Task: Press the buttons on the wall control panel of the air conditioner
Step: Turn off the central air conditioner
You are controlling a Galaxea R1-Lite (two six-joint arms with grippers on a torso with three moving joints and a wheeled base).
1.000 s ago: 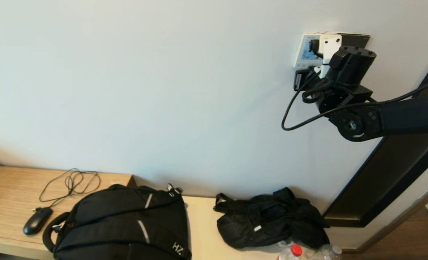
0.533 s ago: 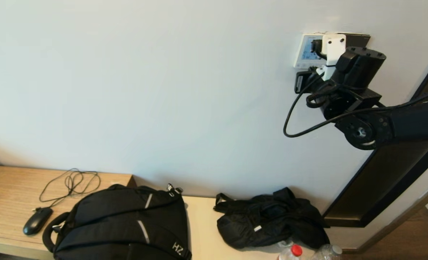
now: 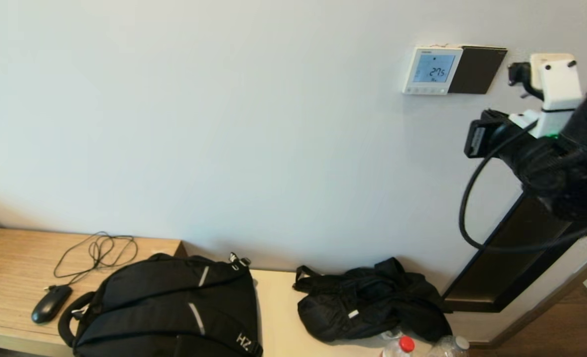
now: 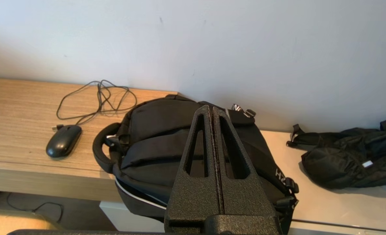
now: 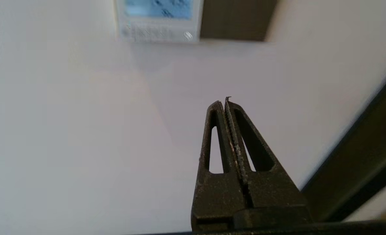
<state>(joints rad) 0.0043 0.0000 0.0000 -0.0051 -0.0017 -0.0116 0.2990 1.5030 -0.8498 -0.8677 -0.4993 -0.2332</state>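
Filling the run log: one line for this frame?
right gripper: shut, off the wall, below-right of panel | buttons: untouched now | screen lit | left gripper: shut, parked back from backpack

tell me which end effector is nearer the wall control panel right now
Right. The right end effector is shut, off the wall, below and right of the wall control panel. The left end effector is shut, held back from the black backpack.
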